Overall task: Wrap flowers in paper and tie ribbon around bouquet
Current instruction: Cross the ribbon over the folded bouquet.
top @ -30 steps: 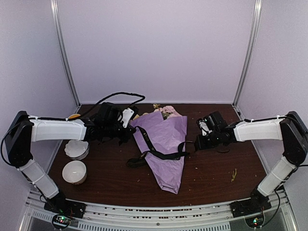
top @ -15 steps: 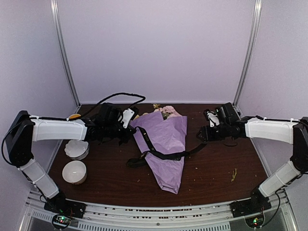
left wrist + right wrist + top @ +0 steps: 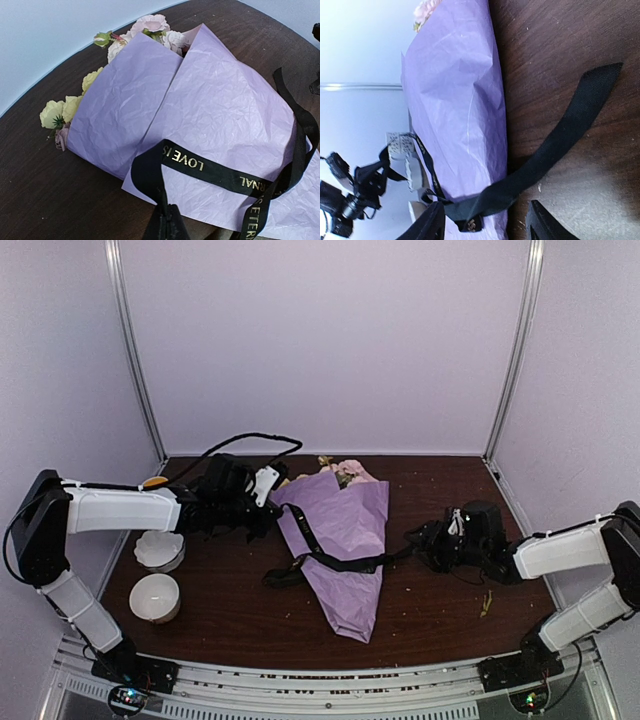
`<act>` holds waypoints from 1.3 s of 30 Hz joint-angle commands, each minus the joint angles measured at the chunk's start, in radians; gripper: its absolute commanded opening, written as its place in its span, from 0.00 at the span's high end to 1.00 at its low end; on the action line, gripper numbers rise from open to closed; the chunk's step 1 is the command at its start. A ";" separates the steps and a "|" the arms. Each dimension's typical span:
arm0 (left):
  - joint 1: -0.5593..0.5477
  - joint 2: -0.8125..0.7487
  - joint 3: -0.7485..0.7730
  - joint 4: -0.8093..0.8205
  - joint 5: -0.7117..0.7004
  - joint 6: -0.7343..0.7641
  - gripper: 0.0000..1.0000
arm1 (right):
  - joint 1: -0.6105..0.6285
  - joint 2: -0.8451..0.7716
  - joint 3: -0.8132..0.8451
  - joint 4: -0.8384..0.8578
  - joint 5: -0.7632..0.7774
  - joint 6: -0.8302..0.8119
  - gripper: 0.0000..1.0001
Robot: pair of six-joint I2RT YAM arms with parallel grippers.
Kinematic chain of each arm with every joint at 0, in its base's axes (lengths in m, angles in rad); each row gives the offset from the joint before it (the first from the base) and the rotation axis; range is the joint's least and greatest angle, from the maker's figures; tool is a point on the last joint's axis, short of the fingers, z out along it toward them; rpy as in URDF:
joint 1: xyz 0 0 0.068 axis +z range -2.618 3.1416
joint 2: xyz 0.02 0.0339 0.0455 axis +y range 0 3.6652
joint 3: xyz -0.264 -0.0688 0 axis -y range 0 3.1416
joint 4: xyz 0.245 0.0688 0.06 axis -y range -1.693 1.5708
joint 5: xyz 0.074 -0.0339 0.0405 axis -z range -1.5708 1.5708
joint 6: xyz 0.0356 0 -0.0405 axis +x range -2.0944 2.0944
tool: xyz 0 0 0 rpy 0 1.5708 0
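judging from how things are lying, the ribbon (image 3: 200, 167) is only being draped across the bouquet (image 3: 345, 530), not knotted. if it is tugged by one end it could be slid toward the narrow tip, the paper (image 3: 225, 115) overlap could be pulled open, and the flowers (image 3: 152, 25) could be loosened. one ribbon end is being pinched in the closed left gripper (image 3: 167, 225). the right gripper (image 3: 485, 222) is being held partly open with nothing gripped, and the ribbon's free end is lying flat on the table (image 3: 440, 610) ahead of its fingers, where it could be missed. the bouquet is lying mid-table.
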 commanded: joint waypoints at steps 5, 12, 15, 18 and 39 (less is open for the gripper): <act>-0.001 -0.020 0.023 0.018 0.010 0.008 1.00 | 0.025 0.189 -0.083 0.376 0.071 0.463 0.43; 0.000 -0.007 0.042 0.008 0.010 0.017 1.00 | 0.030 0.290 -0.042 0.386 0.053 0.482 0.43; 0.000 -0.012 0.046 0.007 0.004 0.024 1.00 | 0.027 0.324 -0.025 0.369 0.080 0.469 0.43; 0.000 -0.018 0.046 0.005 -0.001 0.030 1.00 | 0.019 0.379 -0.002 0.406 0.078 0.472 0.44; 0.000 -0.082 0.015 0.005 -0.028 0.032 1.00 | -0.031 0.205 0.256 0.191 0.091 -0.115 1.00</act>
